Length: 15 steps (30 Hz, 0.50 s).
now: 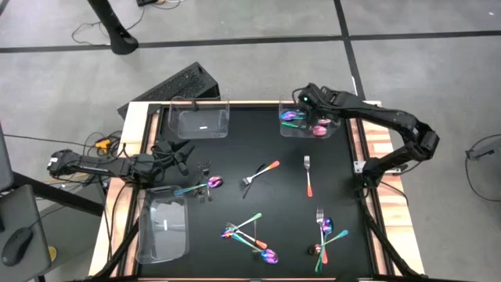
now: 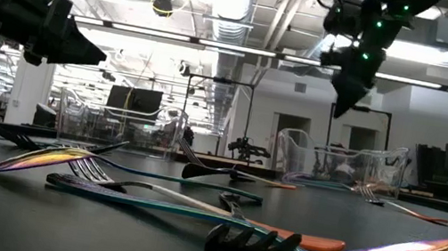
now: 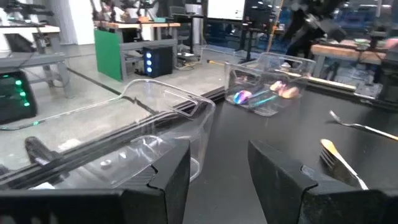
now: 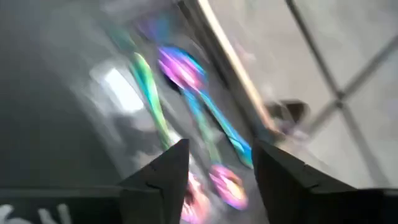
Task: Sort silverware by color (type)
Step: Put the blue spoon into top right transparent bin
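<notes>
The silverware is split between the black mat and one tray. Several iridescent pieces (image 1: pixel 301 119) lie in the far right clear tray (image 1: pixel 333 131), seen blurred in the right wrist view as spoons (image 4: pixel 180 68). My right gripper (image 1: pixel 301 100) hangs open above that tray (image 4: pixel 214 162), holding nothing. On the mat lie an iridescent spoon (image 1: pixel 213 182), an orange-handled dark fork (image 1: pixel 262 172), a coppery fork (image 1: pixel 308 174) and two mixed clusters (image 1: pixel 250 235) (image 1: pixel 325 231). My left gripper (image 1: pixel 185 157) is open and empty (image 3: pixel 217 168), beside the far left tray (image 1: pixel 200 121).
An empty clear tray (image 1: pixel 163 227) sits at the near left of the mat, another empty one (image 3: pixel 161 112) at the far left. A black box (image 1: pixel 176 84) lies beyond the table's far edge. Wooden table rims (image 1: pixel 376 149) border the mat.
</notes>
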Each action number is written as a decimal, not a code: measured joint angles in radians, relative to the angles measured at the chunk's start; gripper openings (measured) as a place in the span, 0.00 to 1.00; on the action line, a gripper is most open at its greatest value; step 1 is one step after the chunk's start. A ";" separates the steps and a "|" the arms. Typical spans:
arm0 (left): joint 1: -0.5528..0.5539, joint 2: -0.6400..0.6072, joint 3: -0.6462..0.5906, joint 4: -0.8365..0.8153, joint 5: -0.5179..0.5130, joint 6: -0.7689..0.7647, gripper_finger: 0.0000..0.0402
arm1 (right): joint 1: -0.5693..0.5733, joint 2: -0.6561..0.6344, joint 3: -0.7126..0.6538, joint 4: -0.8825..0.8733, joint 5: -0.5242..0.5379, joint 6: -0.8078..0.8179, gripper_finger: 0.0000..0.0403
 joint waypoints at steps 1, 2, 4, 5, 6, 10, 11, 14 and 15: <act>0.000 0.000 0.000 0.001 0.032 0.006 0.38 | 0.017 0.000 0.000 0.033 -0.039 0.041 0.51; 0.000 0.000 0.000 0.002 0.079 0.016 0.38 | 0.037 0.000 0.000 0.076 -0.078 0.081 0.52; 0.000 0.000 0.000 0.002 0.181 0.033 0.38 | 0.078 0.000 0.000 0.168 -0.150 0.146 0.53; 0.000 0.000 0.000 0.002 0.229 0.035 0.38 | 0.100 0.000 0.000 0.215 -0.180 0.172 0.53; 0.000 0.003 0.000 0.002 0.272 0.032 0.38 | 0.123 0.000 0.000 0.266 -0.204 0.196 0.53; 0.000 0.054 0.026 -0.082 0.365 -0.063 0.37 | 0.233 0.016 0.002 0.425 -0.230 0.222 0.51; 0.000 0.077 0.034 -0.113 0.368 -0.097 0.37 | 0.257 0.024 0.003 0.446 -0.231 0.217 0.51; 0.000 0.165 0.057 -0.187 0.393 -0.185 0.36 | 0.317 0.060 0.002 0.475 -0.231 0.213 0.49; 0.000 0.197 0.063 -0.196 0.405 -0.211 0.35 | 0.331 0.073 0.002 0.482 -0.231 0.213 0.49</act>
